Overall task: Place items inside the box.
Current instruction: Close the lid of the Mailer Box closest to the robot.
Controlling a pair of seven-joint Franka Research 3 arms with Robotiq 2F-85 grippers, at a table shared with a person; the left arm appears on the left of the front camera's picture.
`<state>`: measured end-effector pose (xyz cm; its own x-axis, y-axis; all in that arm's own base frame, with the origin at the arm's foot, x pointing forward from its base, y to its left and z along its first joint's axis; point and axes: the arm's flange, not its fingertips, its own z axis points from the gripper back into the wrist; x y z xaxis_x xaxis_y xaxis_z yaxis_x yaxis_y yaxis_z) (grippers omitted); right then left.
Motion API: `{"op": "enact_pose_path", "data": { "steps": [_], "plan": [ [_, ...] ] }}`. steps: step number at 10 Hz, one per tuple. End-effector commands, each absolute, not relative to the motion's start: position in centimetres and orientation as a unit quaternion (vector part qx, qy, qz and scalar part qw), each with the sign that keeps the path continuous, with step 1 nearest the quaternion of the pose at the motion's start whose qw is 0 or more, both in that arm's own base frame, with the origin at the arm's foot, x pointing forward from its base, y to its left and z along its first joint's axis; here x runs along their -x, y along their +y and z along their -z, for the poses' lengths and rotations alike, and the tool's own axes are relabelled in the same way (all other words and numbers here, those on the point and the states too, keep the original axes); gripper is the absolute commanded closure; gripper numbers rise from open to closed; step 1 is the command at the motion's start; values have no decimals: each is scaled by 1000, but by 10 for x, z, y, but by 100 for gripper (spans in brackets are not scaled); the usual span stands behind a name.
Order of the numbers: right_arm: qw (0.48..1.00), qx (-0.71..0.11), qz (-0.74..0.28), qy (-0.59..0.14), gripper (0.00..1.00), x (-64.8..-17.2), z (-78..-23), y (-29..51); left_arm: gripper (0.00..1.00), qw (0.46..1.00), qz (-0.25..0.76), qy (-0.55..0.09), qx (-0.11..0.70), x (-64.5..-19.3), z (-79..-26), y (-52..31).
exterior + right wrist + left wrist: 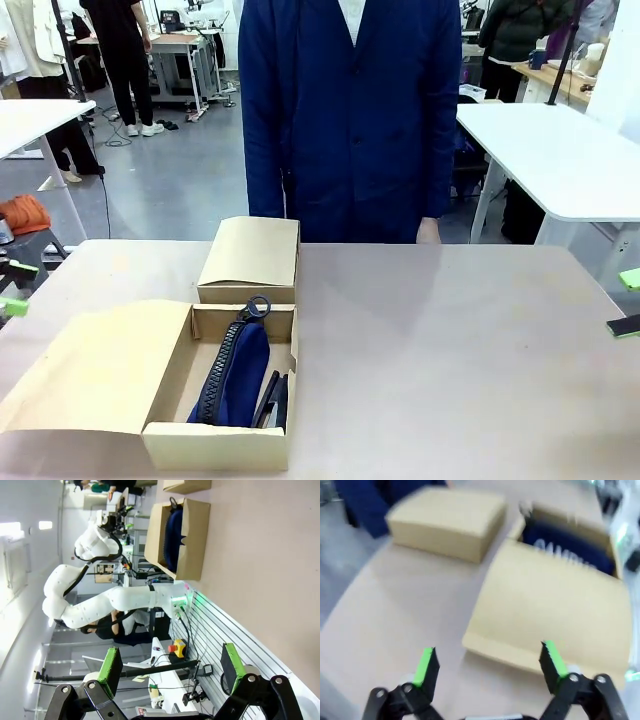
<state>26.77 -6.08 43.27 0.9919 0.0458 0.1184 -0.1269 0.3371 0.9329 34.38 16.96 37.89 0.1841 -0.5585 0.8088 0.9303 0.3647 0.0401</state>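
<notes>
The open cardboard box (170, 385) stands at the table's near left, its lid flap (95, 365) folded out to the left. Inside lies a navy zip pouch (235, 375) with a ring pull, and slim black items (272, 400) rest along its right side. In the left wrist view the pouch (565, 550) shows blurred white lettering beyond the flap (555, 605). My left gripper (489, 665) hovers open over the table just short of the flap; its green pads peek in at the left edge (10, 287). My right gripper (171, 669) is open and holds nothing, far from the box (185, 535), at the right edge (628, 300).
A closed cardboard box (250, 260) sits right behind the open one. A person in a navy coat (350, 120) stands at the far side, one hand (428, 232) at the table edge. The table's bare right half (450, 360) offers free room.
</notes>
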Motion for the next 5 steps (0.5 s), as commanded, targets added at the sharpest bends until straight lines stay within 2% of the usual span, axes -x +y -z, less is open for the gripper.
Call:
{"op": "enact_pose_path", "data": {
  "steps": [1, 2, 5],
  "plan": [
    [814, -578, -51, -35, 0, -269, -438, -61, 0, 691, 580, -364, 230, -338, -367, 201],
    [814, -578, -51, -35, 0, -269, -438, -61, 0, 684, 603, -343, 227, -334, -355, 202],
    [814, -578, -51, -35, 0, -269, -438, -61, 0, 707, 604, -298, 216, -339, -310, 186]
  ]
}}
